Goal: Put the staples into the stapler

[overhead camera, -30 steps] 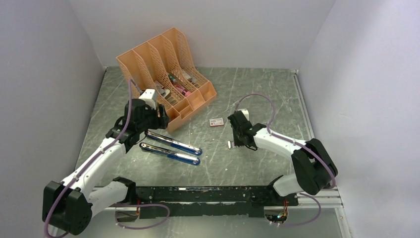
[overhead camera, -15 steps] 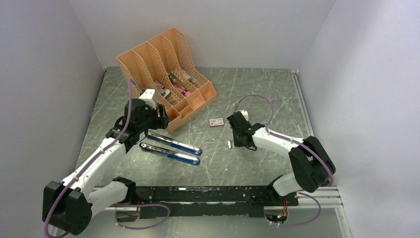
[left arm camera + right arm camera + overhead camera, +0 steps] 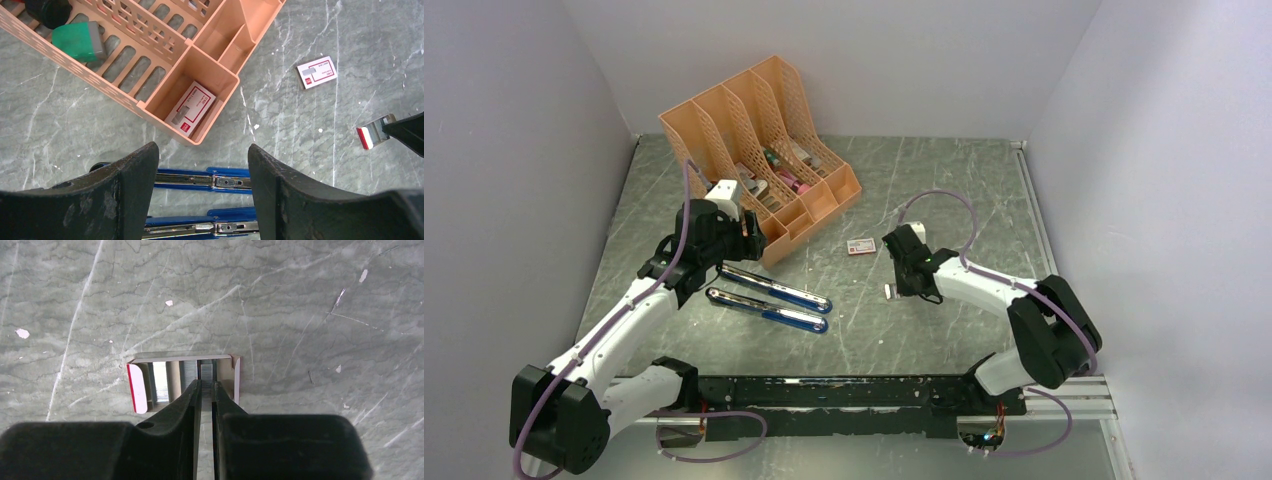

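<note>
Two staplers lie opened on the table as parallel blue-and-chrome bars [image 3: 769, 297], with the staple channels facing up [image 3: 215, 181]. My left gripper [image 3: 202, 192] is open and empty, hovering well above the table by the desk organizer's front corner. The staples [image 3: 189, 375] sit as silvery strips in an open white-and-red cardboard tray [image 3: 140, 387] on the table [image 3: 890, 291]. My right gripper [image 3: 206, 384] reaches down into the tray [image 3: 898, 286]. Its jaws are nearly together, pinched on one grey strip of staples [image 3: 206, 371].
An orange mesh desk organizer [image 3: 754, 140] stands at the back left, holding a white-and-red box [image 3: 191, 109] and a green item [image 3: 77, 41]. A small closed white-and-red box [image 3: 860, 246] lies between the organizer and the tray [image 3: 317, 72].
My right gripper has closed a little further over the tray. The left arm and the staplers have not moved.
</note>
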Tool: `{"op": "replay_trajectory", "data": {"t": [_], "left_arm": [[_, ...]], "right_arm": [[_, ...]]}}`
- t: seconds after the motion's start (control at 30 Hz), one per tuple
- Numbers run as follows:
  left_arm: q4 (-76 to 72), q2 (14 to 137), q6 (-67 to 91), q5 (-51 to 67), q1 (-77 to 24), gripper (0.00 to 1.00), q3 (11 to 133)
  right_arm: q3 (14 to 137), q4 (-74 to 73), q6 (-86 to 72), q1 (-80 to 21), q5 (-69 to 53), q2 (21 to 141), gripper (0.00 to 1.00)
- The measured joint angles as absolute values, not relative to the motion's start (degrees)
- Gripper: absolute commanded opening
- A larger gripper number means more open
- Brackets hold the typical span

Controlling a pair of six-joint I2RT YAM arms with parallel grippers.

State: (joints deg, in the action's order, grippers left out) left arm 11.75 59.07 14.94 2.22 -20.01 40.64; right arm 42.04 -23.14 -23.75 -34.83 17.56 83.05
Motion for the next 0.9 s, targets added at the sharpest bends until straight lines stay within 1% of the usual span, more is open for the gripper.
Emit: {"op": "replay_trajectory", "data": {"t": [0.9], "left_arm": [[11.8,59.1,14.9,2.7,-20.0,0.70,40.7]], "right_arm": [[43.0,-24.3,-22.4,-34.8,18.0,78.8,0.12]]}}
